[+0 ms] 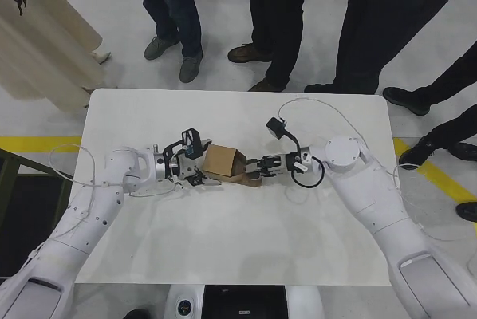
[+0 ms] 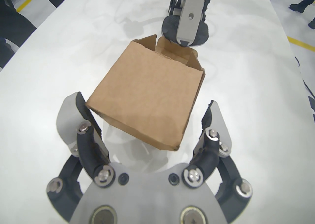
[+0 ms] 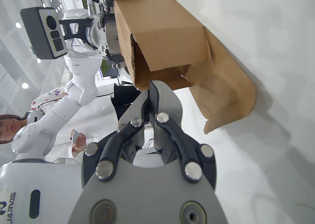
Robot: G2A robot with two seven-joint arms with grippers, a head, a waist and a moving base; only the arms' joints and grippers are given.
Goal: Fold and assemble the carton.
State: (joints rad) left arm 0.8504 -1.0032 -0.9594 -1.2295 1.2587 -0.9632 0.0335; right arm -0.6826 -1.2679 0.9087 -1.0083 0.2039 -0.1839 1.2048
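Observation:
A brown cardboard carton [image 1: 221, 160] lies on its side in the middle of the white table [image 1: 222, 239]. My left gripper [image 2: 145, 111] is open, its fingers [image 2: 76, 109] straddling the carton's [image 2: 147, 94] closed end; one pad touches a corner, the other stands apart. My right gripper [image 3: 152, 86] is shut, its tip against the rim of the carton's [image 3: 162, 30] open end. One long flap [image 3: 221, 92] spreads out from that end onto the table. In the left wrist view the right gripper [image 2: 184, 42] shows beyond the carton, at the raised flaps. Seen from above, the grippers [image 1: 250, 167] face each other across the carton.
A thin cable [image 1: 334, 112] loops over the table's far right part. Several people's legs and shoes [image 1: 254, 52] stand along the far edge. Bare tabletop lies in front of the carton, toward the near edge.

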